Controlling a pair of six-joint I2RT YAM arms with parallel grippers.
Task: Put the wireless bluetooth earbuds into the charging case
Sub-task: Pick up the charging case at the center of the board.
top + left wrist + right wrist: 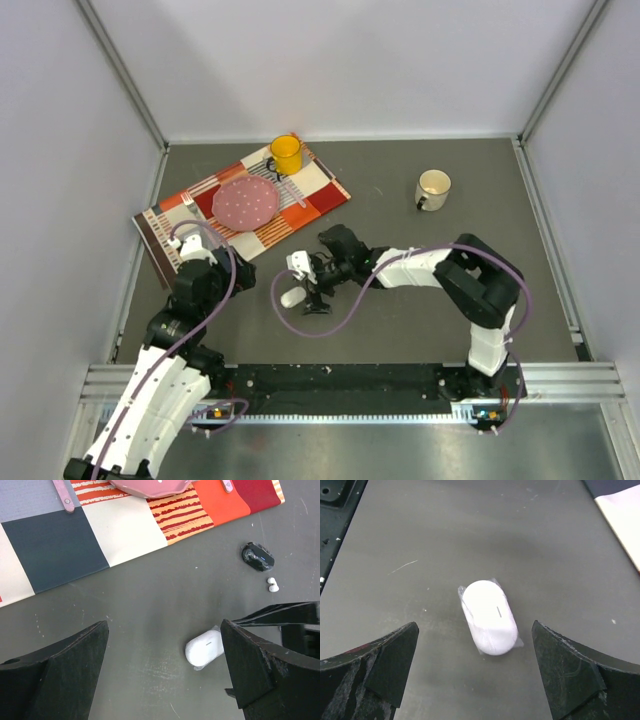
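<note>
White case point(487, 617): it is lying flat on the bench point(470, 540) with its lid shut, and we are seeing what looks like a clear film around it.
Right tool point(477, 662): it is hovering right above the white case, with its fingers standing wide apart on either side and holding nothing.
Left tool point(162, 657): it is hanging near the white case on the placemat point(55, 545) side, with its fingers spread and nothing between them.
White earbuds point(272, 584): they are lying loose on the bench near the white case, just beside a black case point(258, 557). We are not finding any black buds.
Risk, slip: we are judging that the film is making the rounded shell slick, so a closing pinch could squirt it sideways.
Risk, lid: while the white case is shut, no bud is going in. We are expecting trouble if one finger only nudges it and spins it away.
Risk, buds: a shove on the white case could send it sliding into the tiny buds and scatter them.
Risk, arms: both arms are crowding the white case, so a careless reach could make them clash.
</note>
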